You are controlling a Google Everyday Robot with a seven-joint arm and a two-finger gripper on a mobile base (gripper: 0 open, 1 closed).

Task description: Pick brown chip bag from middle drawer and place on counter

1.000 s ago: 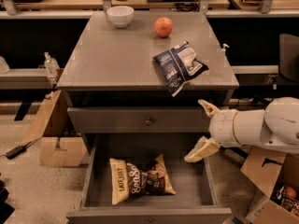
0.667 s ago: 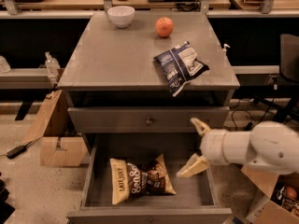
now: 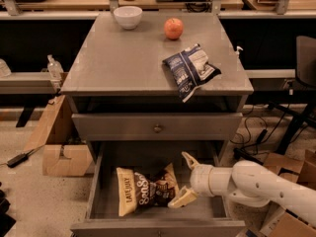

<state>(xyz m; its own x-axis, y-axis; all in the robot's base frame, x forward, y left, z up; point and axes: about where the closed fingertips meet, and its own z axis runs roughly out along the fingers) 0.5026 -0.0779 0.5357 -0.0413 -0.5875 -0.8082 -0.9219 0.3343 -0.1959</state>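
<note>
The task is at its start: the brown chip bag (image 3: 145, 190) lies flat on the floor of the pulled-out middle drawer (image 3: 97, 181), a little left of the drawer's centre, with its pale "LATE JULY" end toward the left wall, and nothing has been lifted yet. The gripper (image 3: 185, 178) is down inside the drawer at the bag's right end, reaching in from the right-hand side; its fingers (image 3: 181, 198) are spread wide and hold nothing, the nearer one at or touching the bag's front right corner, the other apart from it toward the drawer's back. Left to do, by my reckoning: close on the bag, raise it clear of the drawer and set it on the counter (image 3: 118, 63). The closed drawer front (image 3: 157, 127) and the counter's front edge overhang the back of the open drawer, so the lift likely has to come forward before going up. On the counter, a dark blue and white chip bag (image 3: 190, 72) sits by the right front corner, an orange fruit (image 3: 174, 28) and a white bowl (image 3: 128, 17) stand near the back edge; the left front part is bare and looks the easiest spot
</note>
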